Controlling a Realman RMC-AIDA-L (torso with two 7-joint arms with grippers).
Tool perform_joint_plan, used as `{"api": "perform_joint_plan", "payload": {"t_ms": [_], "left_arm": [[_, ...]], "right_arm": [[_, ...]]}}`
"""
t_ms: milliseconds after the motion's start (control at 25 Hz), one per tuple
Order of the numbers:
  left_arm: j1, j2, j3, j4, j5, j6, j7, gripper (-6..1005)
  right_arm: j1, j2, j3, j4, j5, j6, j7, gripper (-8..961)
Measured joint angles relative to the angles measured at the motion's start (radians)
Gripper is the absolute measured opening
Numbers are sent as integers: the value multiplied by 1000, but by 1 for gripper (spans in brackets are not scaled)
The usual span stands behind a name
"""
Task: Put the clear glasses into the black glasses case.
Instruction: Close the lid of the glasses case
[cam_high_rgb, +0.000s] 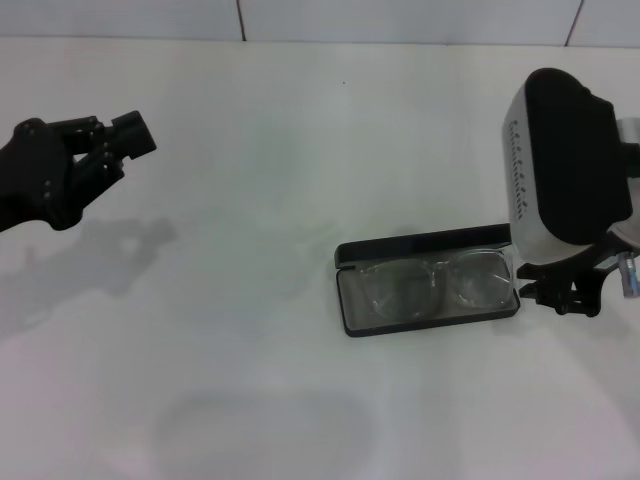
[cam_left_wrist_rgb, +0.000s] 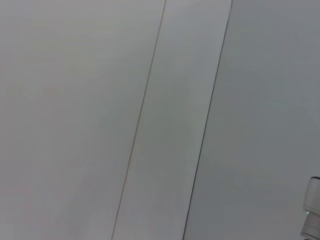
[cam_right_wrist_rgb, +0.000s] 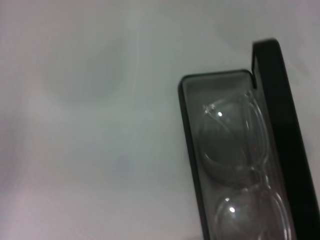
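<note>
- Head view shows a wide, plain white bench (cam_high_rgb: 250, 400) under everything, with a pale tiled wall (cam_high_rgb: 400, 18) along its far edge.
- Right arm's bulky black-and-silver wrist housing (cam_high_rgb: 565, 165) hangs over the bench's right side, directly beside the case's right end.
- Left gripper (cam_high_rgb: 125, 140), black, is held above the far left of the bench, well apart from the case; its fingers are nearly closed.
- Flat black rounded-rectangular hinged glasses case (cam_high_rgb: 430, 285) lies open right of centre, its grey-lined tray facing up and its lid raised along the far edge.
- Fully transparent, colourless plastic glasses (cam_high_rgb: 435, 282) lie inside the case tray, lenses side by side along its length; the right wrist view shows both lenses (cam_right_wrist_rgb: 232, 145) resting on the grey lining.
- Right gripper (cam_high_rgb: 570, 290), a small black clamp below the housing, sits just at the case's right end; its grip, released or clenched, cannot be told.
</note>
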Motion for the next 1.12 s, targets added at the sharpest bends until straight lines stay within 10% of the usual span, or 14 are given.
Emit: {"api": "perform_joint_plan", "payload": {"t_ms": [1120], "left_arm": [[-21,-6,1,-2,16,-5,-15,116]], "right_arm": [[-16,3,-32,235,-53,301,-99,116]]}}
